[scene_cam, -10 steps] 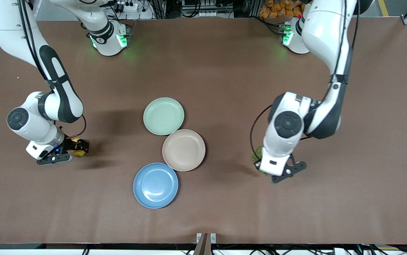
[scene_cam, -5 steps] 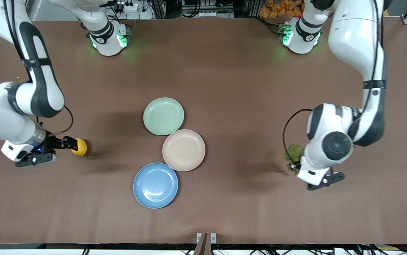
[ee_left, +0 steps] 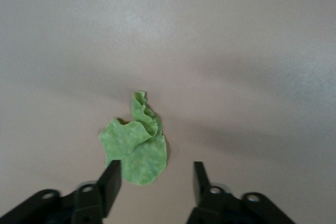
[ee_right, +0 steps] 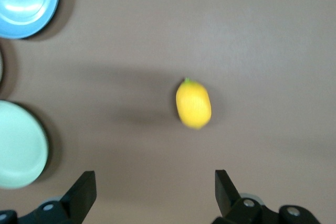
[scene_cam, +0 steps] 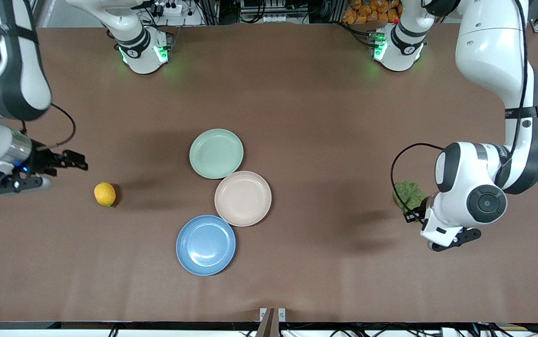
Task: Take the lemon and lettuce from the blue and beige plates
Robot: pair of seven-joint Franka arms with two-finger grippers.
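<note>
Standing apart and holding nothing, the jaws of the right gripper (scene_cam: 79, 161) hung over bare bench (scene_cam: 297, 93) toward the right arm's end, with the lemon (scene_cam: 105, 194) lying free on the bench well below them and well apart from the plates. In the right wrist view the lemon (ee_right: 193, 103) sat alone beyond the two spread fingers (ee_right: 84, 192), touching neither.

The left gripper (ee_left: 155, 182) had its jaws apart too, empty, over the bench toward the left arm's end; the lettuce (ee_left: 135, 145) lay flat on the bench just ahead of them. From the front, the lettuce (scene_cam: 408, 194) was partly hidden by the left arm's wrist.

The blue plate (scene_cam: 206, 245) and the beige plate (scene_cam: 243, 198) lay touching near the middle of the bench, both empty, with a mint-green plate (scene_cam: 216, 153) beside the beige one, also empty.

Judging by this, the picking step looked done: both items were off their plates and released. The next move probably called only for each arm to draw away from its item.
</note>
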